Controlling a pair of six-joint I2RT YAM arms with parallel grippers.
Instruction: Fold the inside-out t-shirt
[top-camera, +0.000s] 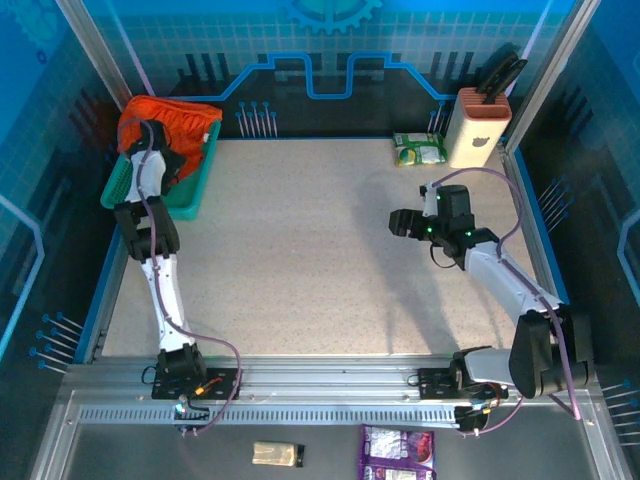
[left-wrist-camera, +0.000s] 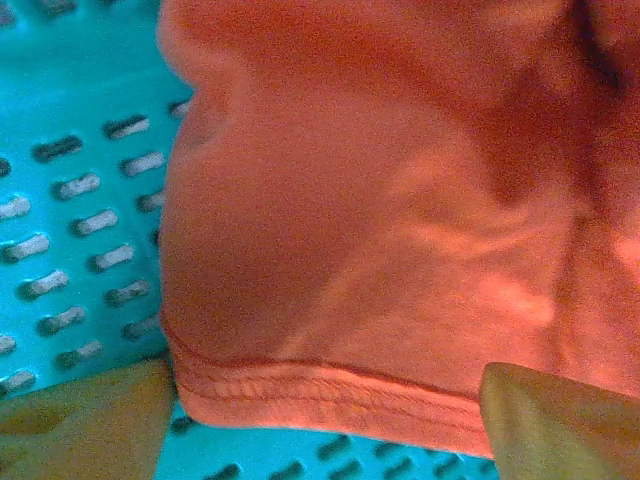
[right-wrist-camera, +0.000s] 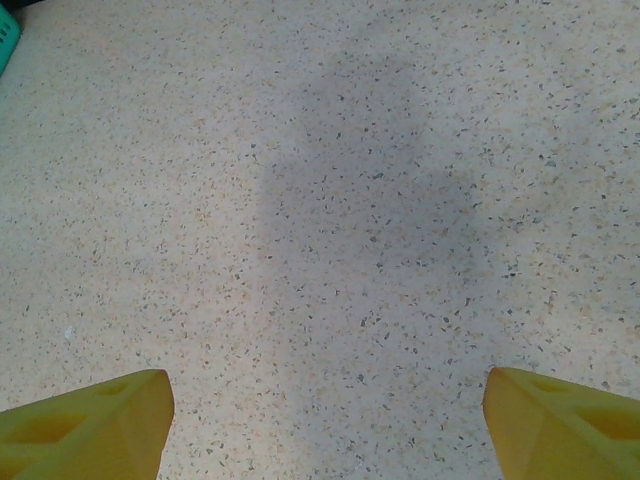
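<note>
The inside-out t-shirt (top-camera: 165, 118) is a bright orange-red heap in the teal mesh basket (top-camera: 196, 188) at the table's far left corner. Seen from the left wrist, the t-shirt (left-wrist-camera: 380, 220) bulges close up over the basket floor (left-wrist-camera: 80, 120), its stitched hem lying along the bottom. My left gripper (left-wrist-camera: 325, 400) is down in the basket, open, its two fingers standing wide on either side of that hem fold. My right gripper (top-camera: 400, 222) hovers over the bare table right of centre. In the right wrist view the right gripper (right-wrist-camera: 325, 410) is open with nothing between its fingers.
A white block holding dark handles (top-camera: 478, 125) stands at the far right corner, with a green packet (top-camera: 419, 150) beside it. The speckled table (top-camera: 300, 260) stretches between the arms. A purple packet (top-camera: 398, 452) and a tan item (top-camera: 277, 454) lie below the front rail.
</note>
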